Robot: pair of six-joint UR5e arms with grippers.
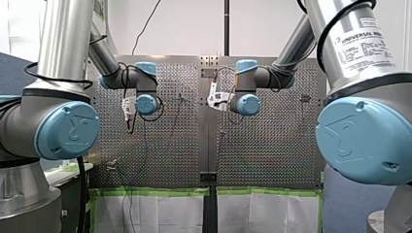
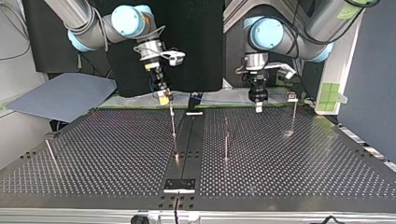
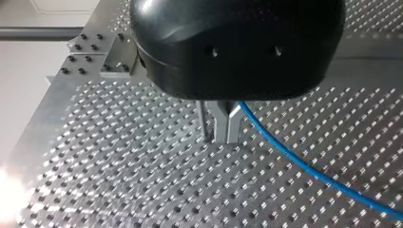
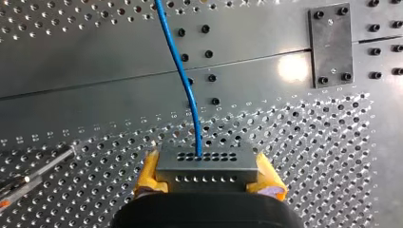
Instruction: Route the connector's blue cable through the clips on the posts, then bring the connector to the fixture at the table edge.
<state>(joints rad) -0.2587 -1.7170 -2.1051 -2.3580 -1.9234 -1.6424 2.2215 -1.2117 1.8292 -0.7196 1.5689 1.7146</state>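
My right gripper (image 4: 209,176) has the connector (image 4: 207,164) clamped in its yellow pads, cable (image 4: 182,71) heading off to 12 o'clock. My left gripper (image 3: 217,137) is pinched narrow, cable right beside it, trailing to 4 o'clock over the table (image 3: 119,166).

Left arm (image 1: 65,39), right arm (image 1: 335,19): silver tubes, pale-blue joint caps (image 1: 68,130), black cables (image 1: 80,194) outside. Right one bears a white Universal Robots label (image 1: 364,46). Left gripper (image 3: 219,137) black-bodied; right gripper's (image 4: 209,171) pads (image 4: 148,173) yellow.
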